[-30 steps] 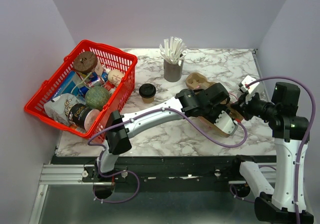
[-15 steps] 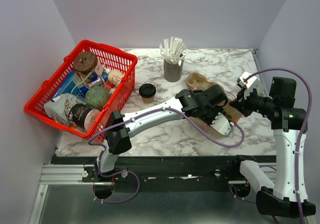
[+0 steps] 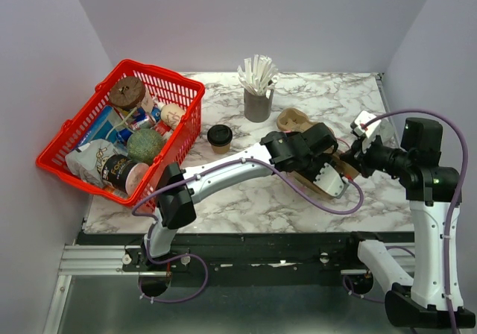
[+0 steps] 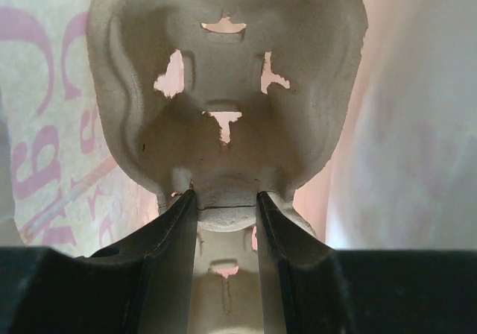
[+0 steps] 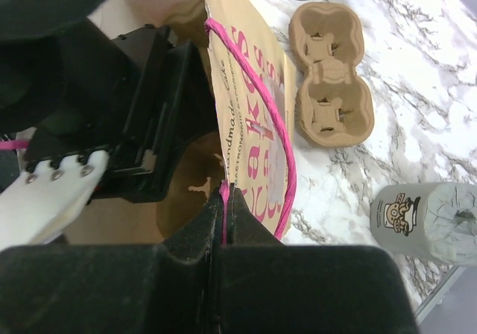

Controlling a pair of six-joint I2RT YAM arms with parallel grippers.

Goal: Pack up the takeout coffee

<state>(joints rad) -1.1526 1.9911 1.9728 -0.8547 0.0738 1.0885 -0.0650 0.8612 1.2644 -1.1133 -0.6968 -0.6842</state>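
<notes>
Clamping a carrier (image 4: pixel 223 125) inside the bag (image 4: pixel 52 147), left hand (image 4: pixel 226 200) hides overhead; right hand (image 5: pixel 223 194) pinches the handle (image 5: pixel 216 28).

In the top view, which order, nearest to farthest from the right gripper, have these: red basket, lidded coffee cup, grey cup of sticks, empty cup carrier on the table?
1. the cup carrier, just left of the right gripper, toward the back.
2. the grey cup of sticks, farther back and left.
3. the coffee cup, near the middle.
4. the red basket, far left.
</notes>
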